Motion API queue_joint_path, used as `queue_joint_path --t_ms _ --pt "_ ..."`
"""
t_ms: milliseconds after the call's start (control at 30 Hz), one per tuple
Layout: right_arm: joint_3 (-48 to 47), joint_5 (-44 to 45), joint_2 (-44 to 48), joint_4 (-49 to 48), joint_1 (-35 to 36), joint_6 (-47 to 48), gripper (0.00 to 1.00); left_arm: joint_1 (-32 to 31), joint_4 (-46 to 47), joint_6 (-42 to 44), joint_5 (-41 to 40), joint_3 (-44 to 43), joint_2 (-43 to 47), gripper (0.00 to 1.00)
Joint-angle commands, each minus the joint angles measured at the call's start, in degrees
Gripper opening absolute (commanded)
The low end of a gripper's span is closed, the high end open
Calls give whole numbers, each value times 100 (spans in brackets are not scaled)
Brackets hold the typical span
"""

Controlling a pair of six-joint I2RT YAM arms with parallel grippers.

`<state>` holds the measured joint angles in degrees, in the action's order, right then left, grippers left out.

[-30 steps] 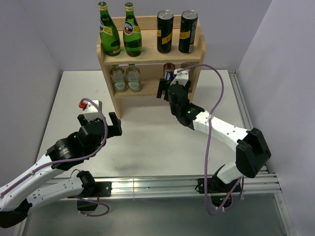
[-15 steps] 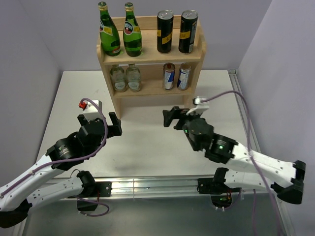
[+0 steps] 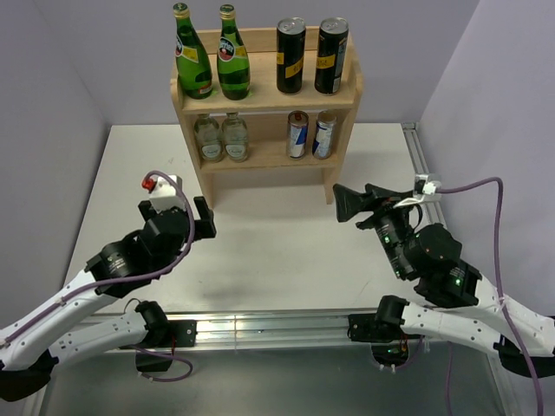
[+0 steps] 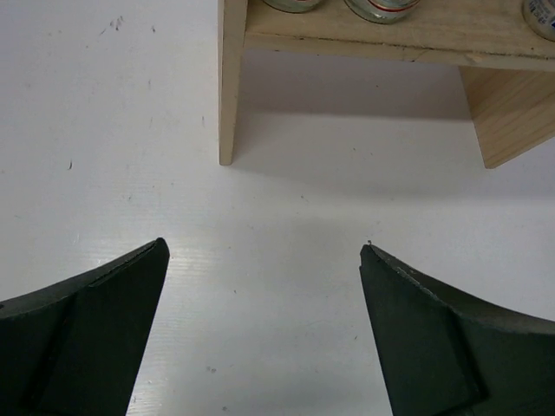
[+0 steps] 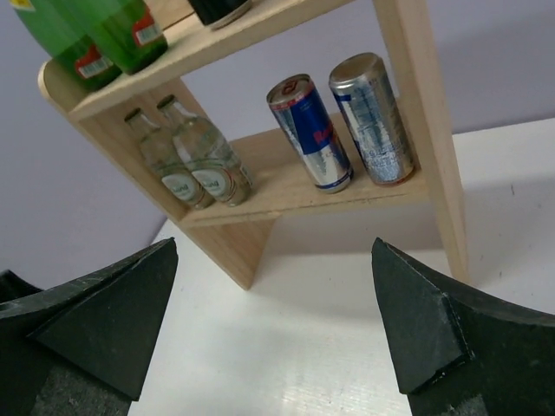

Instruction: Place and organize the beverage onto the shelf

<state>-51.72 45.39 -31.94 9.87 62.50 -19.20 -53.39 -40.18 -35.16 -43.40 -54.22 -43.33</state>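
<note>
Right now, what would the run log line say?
light wooden shelf top: green glass bottles, black cans | lower: blue-and-silver cans | left gripper open, empty | right gripper open, empty

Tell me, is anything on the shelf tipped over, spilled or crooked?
Nothing stands out. On the shelf, two green bottles and two black cans stand upright on top. Two clear bottles and two blue-and-silver cans stand upright below. No spill shows on the table.

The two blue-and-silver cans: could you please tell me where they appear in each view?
Top external: blue-and-silver cans, right half of the shelf's lower tier.
Left wrist: only a base sliver at the top right edge, probably one of them.
Right wrist: upper centre, same tier.
Shared landmark: clear bottles to their left.
</note>
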Motion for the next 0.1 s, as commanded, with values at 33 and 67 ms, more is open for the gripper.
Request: queue_joint_path --t_ms 33,67 --pt "153 -294 -66 -161 25 259 100 83 116 26 -73 -1 -61 99" --pt "163 -285 -101 -108 25 207 100 109 125 35 -64 -1 -79 99"
